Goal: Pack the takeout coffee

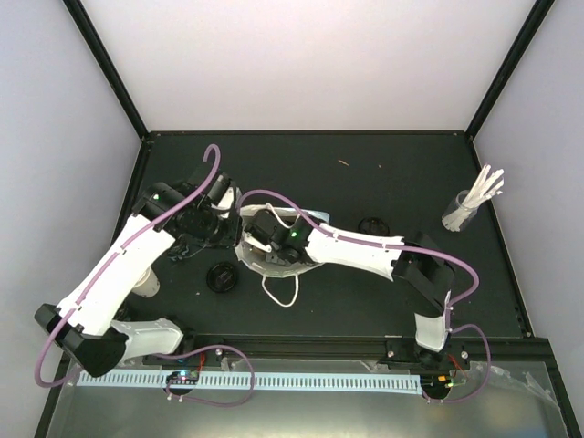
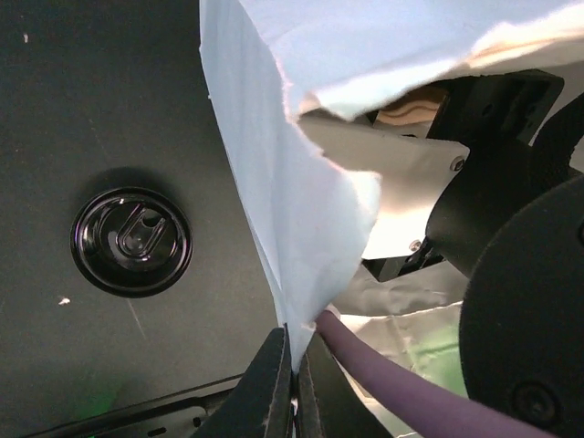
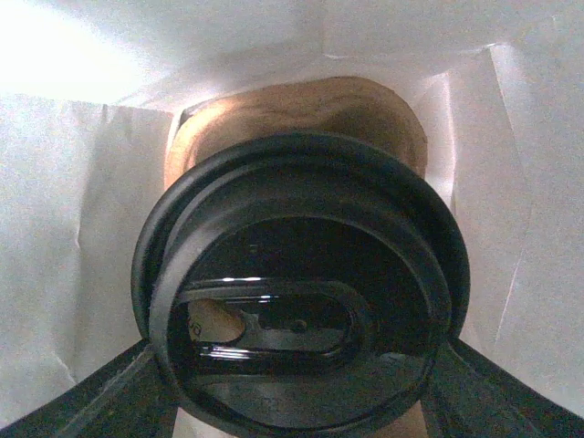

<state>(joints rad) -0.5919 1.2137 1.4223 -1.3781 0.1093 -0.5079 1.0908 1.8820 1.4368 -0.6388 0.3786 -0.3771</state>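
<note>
Cup (image 1: 146, 284): near left, cream, no lid, half covered by the left arm.
Left gripper (image 2: 294, 358): clenched on an edge of the light-blue bag (image 2: 274, 182); a purple cable runs beside it.
Loose lid (image 1: 222, 276): flat on the table (image 1: 365, 301), just left of the bag.
Right gripper (image 3: 292, 406): inside the bag, grasping the lidded cup (image 3: 301, 274); the cup body is hidden behind its lid, with the bag walls close on both sides.
Carrier (image 3: 301, 105): behind that cup, mostly hidden.
Second lid (image 1: 371, 224): right of the bag.
Glass of sticks (image 1: 461, 212): far right, near the table edge.
</note>
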